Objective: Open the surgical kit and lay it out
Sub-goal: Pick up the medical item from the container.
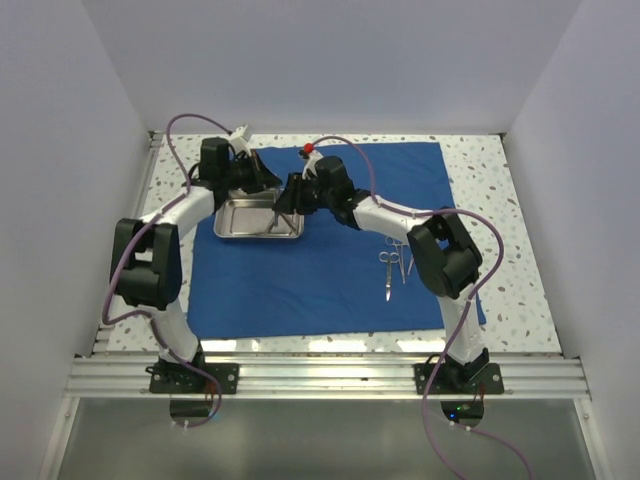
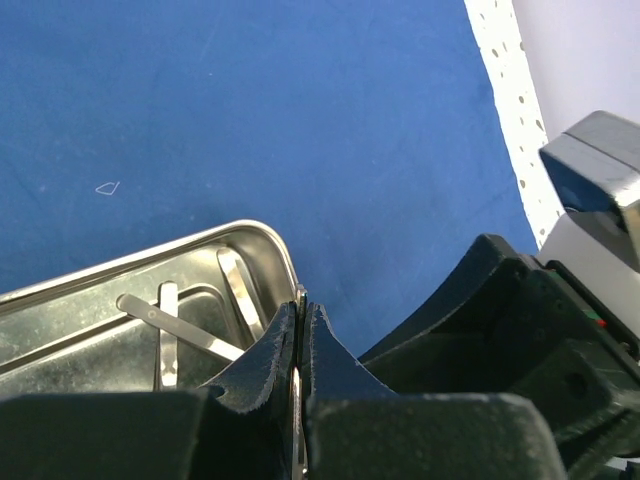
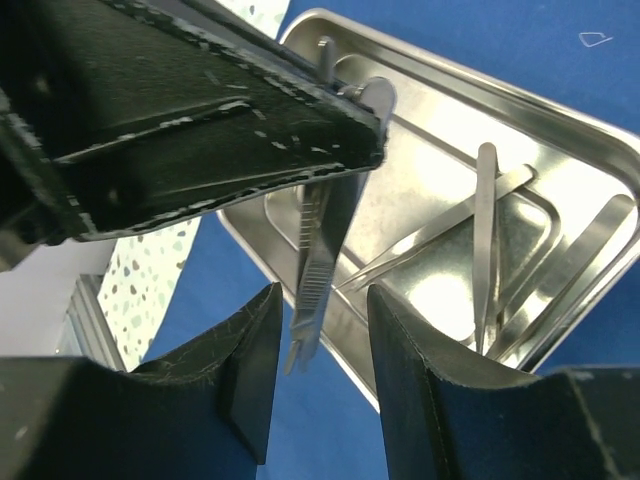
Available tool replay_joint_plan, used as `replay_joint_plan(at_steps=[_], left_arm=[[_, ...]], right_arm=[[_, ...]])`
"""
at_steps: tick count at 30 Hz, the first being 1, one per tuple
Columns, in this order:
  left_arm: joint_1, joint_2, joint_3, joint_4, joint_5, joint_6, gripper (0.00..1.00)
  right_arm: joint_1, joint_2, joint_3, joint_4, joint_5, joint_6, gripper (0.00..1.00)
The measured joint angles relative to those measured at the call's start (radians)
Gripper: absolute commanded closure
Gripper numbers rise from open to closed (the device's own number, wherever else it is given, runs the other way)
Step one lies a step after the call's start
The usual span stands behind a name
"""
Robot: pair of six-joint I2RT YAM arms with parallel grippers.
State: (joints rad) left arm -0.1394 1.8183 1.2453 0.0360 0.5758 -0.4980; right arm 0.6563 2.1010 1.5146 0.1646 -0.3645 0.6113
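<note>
The royal-blue cloth (image 1: 330, 280) lies spread flat on the table. The steel tray (image 1: 232, 232) sits on its left part. My left gripper (image 1: 266, 186) hovers over the tray's far right corner, shut on slim ridged silver tweezers (image 3: 312, 268); only a thin silver edge of the tweezers (image 2: 299, 296) shows between its pads (image 2: 270, 350). The tweezers hang down past the tray rim (image 3: 590, 130). My right gripper (image 3: 322, 300) is open, with its fingers either side of the tweezers' lower end and not touching them. Several more tweezers (image 3: 485, 240) lie in the tray (image 2: 150, 258).
Ring-handled scissors and forceps (image 1: 392, 265) lie on the cloth beside the right arm. Speckled tabletop (image 1: 480, 170) borders the cloth, with white walls on three sides. Purple cables (image 1: 470, 215) loop over both arms.
</note>
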Motion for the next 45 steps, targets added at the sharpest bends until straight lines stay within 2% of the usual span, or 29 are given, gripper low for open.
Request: replay_joint_plan(at_steps=[3, 4, 7, 10, 18, 19, 20, 22, 23, 28, 33, 45], left_arm=[[0.0, -0.006, 0.0, 0.006, 0.01, -0.004, 1.0], [0.0, -0.007, 0.0, 0.009, 0.012, -0.005, 1.0], [0.0, -0.008, 0.0, 0.011, 0.012, -0.006, 1.0], [0.002, -0.008, 0.0, 0.011, 0.013, -0.006, 1.0], [0.002, -0.008, 0.0, 0.006, -0.007, -0.006, 1.0], [0.002, -0.008, 0.0, 0.003, -0.014, -0.005, 0.95], [0.002, -0.008, 0.0, -0.003, -0.027, -0.005, 0.83], [-0.002, -0.008, 0.004, -0.027, -0.064, 0.005, 0.72], [-0.002, -0.008, 0.006, -0.041, -0.089, 0.01, 0.63], [-0.005, -0.008, 0.011, -0.106, -0.208, 0.024, 0.44], [-0.006, -0.012, 0.012, -0.139, -0.285, 0.029, 0.39], [-0.008, -0.053, 0.008, -0.175, -0.417, 0.029, 0.39]], right_arm=[[0.0, 0.0, 0.0, -0.005, 0.009, -0.006, 0.67], [0.0, 0.0, 0.0, -0.006, 0.01, -0.007, 0.76], [0.002, 0.0, 0.002, -0.005, 0.008, -0.005, 0.92], [0.002, 0.005, 0.002, -0.004, 0.013, 0.003, 1.0], [0.001, 0.006, 0.002, 0.0, 0.011, 0.003, 1.0], [0.001, 0.006, 0.002, 0.0, 0.012, 0.003, 1.0], [0.001, 0.006, 0.001, 0.0, 0.012, 0.002, 1.0], [0.001, 0.006, -0.002, -0.002, 0.014, 0.001, 1.0], [0.001, 0.006, -0.002, -0.003, 0.014, 0.0, 1.0], [0.001, 0.006, -0.006, -0.01, 0.014, -0.002, 1.0], [0.001, 0.006, -0.008, -0.011, 0.014, -0.002, 1.0], [0.007, 0.006, -0.011, -0.002, 0.007, -0.002, 1.0]])
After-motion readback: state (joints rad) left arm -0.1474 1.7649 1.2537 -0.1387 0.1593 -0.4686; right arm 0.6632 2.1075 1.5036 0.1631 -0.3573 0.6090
